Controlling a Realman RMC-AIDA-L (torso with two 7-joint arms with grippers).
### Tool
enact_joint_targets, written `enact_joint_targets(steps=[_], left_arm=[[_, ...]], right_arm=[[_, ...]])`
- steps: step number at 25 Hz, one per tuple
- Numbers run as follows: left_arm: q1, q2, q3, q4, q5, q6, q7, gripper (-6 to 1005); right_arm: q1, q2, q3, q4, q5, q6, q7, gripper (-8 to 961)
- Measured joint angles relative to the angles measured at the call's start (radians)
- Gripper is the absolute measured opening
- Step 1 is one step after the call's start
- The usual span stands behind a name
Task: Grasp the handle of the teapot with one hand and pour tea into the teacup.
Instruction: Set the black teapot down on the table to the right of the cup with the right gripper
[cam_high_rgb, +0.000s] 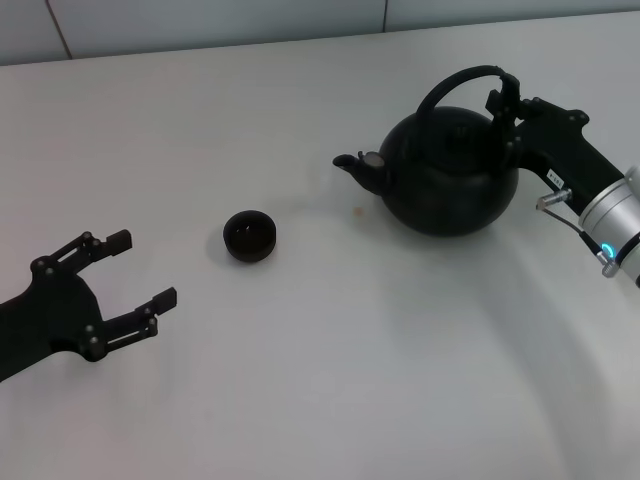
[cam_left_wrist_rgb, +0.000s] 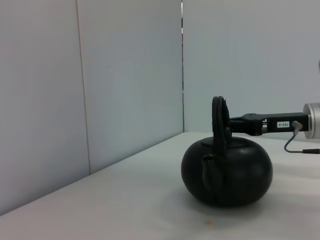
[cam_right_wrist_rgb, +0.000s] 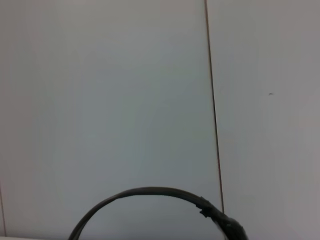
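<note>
The teapot, round and matte black, stands on the white table at the right with its short spout pointing left. Its arched handle rises over the lid. My right gripper is at the right end of the handle, level with the wrapped part, and the pot rests on the table. The left wrist view shows the teapot with the handle edge-on and the right arm reaching it from behind. The handle arcs low in the right wrist view. The small dark teacup sits left of the spout. My left gripper is open and empty, left of the cup.
The white table runs to a pale wall at the back. A small brownish speck lies on the table just under the spout. A grey cable hangs by the right wrist.
</note>
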Motion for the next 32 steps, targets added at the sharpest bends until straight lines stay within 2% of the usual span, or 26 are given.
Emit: enact_joint_targets(steps=[11, 16, 26, 32], left_arm=[[0.002, -0.002, 0.0, 0.0, 0.0, 0.0, 0.0, 859], [0.002, -0.002, 0.0, 0.0, 0.0, 0.0, 0.0, 860], [0.003, -0.002, 0.0, 0.0, 0.0, 0.001, 0.0, 860], [0.003, -0.004, 0.0, 0.0, 0.0, 0.001, 0.0, 860]], right_arm=[[0.004, 0.0, -0.005, 0.003, -0.004, 0.001, 0.002, 151], [-0.001, 0.0, -0.004, 0.003, -0.004, -0.008, 0.001, 321], [-0.028, 0.0, -0.011, -0.003, -0.005, -0.047, -0.003, 393], [-0.081, 0.0, -0.019, 0.0, -0.01, -0.149, -0.049, 412]])
